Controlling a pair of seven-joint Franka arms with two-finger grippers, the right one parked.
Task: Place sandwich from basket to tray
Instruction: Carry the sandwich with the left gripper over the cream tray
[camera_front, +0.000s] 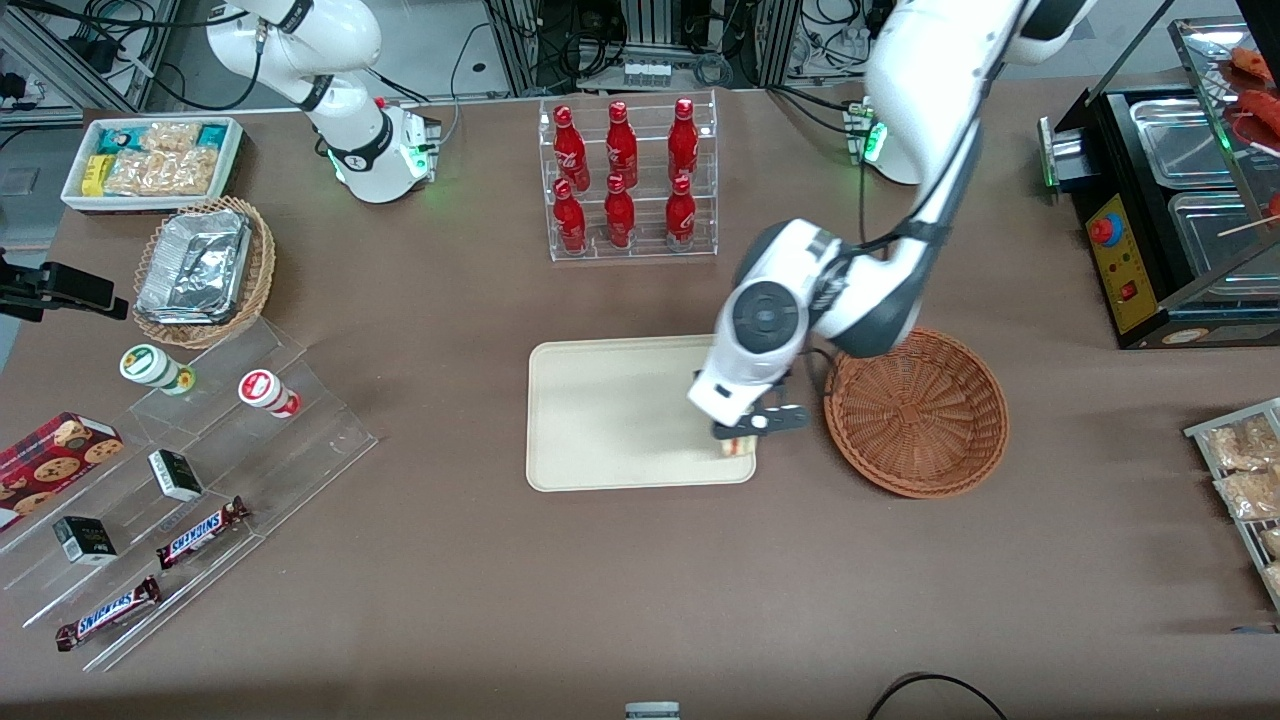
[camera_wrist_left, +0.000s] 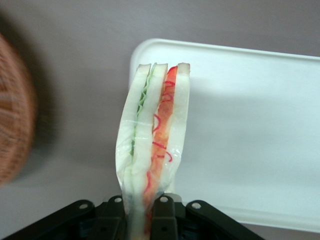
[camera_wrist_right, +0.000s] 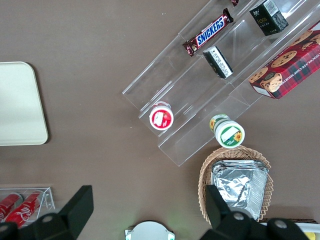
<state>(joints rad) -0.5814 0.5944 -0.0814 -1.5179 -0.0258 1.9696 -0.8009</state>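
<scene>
My left gripper (camera_front: 740, 432) hangs over the corner of the cream tray (camera_front: 610, 420) that lies closest to the basket and nearer the front camera. It is shut on the sandwich (camera_front: 735, 446). In the left wrist view the sandwich (camera_wrist_left: 152, 140) is a wrapped wedge of pale bread with green and red-orange layers, pinched between the black fingers (camera_wrist_left: 167, 220) and held over the tray's corner (camera_wrist_left: 240, 130). The reddish-brown woven basket (camera_front: 915, 412) stands beside the tray, toward the working arm's end, with nothing in it; its rim (camera_wrist_left: 12, 110) shows blurred in the wrist view.
A clear rack of red bottles (camera_front: 625, 175) stands farther from the front camera than the tray. A tan wicker basket of foil containers (camera_front: 203, 268), a white snack bin (camera_front: 152, 162) and acrylic steps with snacks (camera_front: 190, 500) lie toward the parked arm's end. A black food warmer (camera_front: 1170, 200) stands toward the working arm's end.
</scene>
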